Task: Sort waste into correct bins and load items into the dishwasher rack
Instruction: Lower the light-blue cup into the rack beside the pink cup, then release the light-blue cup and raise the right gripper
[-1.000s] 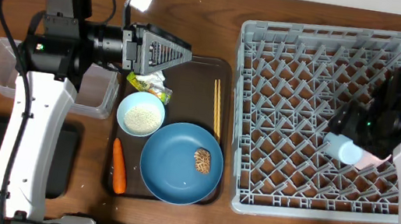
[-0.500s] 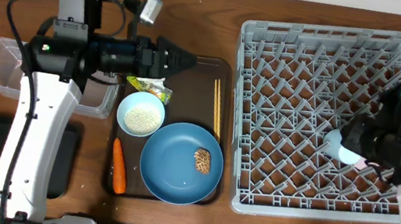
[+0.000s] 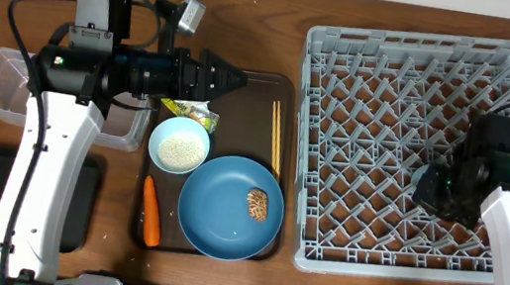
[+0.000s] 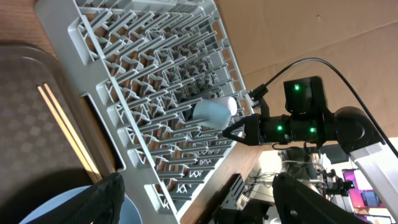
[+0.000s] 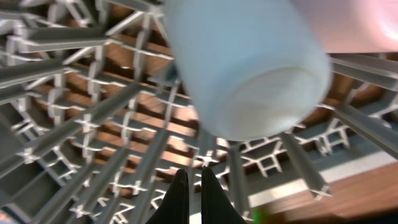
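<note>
The grey dishwasher rack (image 3: 368, 119) fills the right of the table (image 3: 252, 22). It is stiff and bulky and needs no lifting. The large blue plate (image 3: 214, 219) lies on the brown serving tray (image 3: 264, 114). It is wide, smooth and likely slippery, so we judge its rim the only place to pinch, once the small brown food lump (image 3: 257, 204) is off it. The light-blue bowl (image 3: 152, 142) holds rice grains (image 3: 180, 150), so we would grip its wall and carry it level. The wooden chopsticks (image 3: 276, 137) are light, thin and apt to roll, so we would take both at mid-length. The light-blue cup (image 5: 242, 68) rests tilted among the rack's pegs, light and smooth, beside what may be the pink cup (image 5: 354, 25). The right end effector (image 5: 191, 177) is pressed shut on nothing, close to the cup. The left end effector (image 4: 198, 186) hangs spread wide and empty over the tray's far edge.
</note>
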`<state>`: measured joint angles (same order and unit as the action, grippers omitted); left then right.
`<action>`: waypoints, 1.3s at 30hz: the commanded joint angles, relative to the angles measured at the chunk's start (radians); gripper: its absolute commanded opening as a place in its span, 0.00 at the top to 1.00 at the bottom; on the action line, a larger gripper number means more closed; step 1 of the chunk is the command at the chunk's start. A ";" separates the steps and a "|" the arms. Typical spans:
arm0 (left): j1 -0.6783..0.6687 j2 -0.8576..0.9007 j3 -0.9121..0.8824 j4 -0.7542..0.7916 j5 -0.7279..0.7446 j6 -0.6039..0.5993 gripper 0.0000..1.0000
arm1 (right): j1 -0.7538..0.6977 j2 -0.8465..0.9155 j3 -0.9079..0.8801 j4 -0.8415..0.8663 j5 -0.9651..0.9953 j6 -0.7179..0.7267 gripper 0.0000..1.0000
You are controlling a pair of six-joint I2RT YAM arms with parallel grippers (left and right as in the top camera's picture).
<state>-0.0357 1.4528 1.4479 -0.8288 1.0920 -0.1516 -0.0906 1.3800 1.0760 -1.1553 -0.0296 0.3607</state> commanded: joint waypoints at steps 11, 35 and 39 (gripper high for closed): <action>-0.002 -0.003 0.011 -0.004 -0.005 0.027 0.23 | 0.006 -0.008 -0.082 0.165 0.153 0.053 0.99; -0.002 -0.004 0.011 -0.024 -0.084 0.027 0.23 | -0.003 -0.216 -0.051 0.233 0.257 0.109 0.92; -0.002 -0.004 0.011 -0.032 -0.084 0.027 0.23 | -0.016 -0.107 -0.051 0.268 0.269 0.137 0.97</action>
<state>-0.0357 1.4528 1.4479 -0.8555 1.0145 -0.1486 -0.0925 1.2118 1.0142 -0.8993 0.1673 0.4290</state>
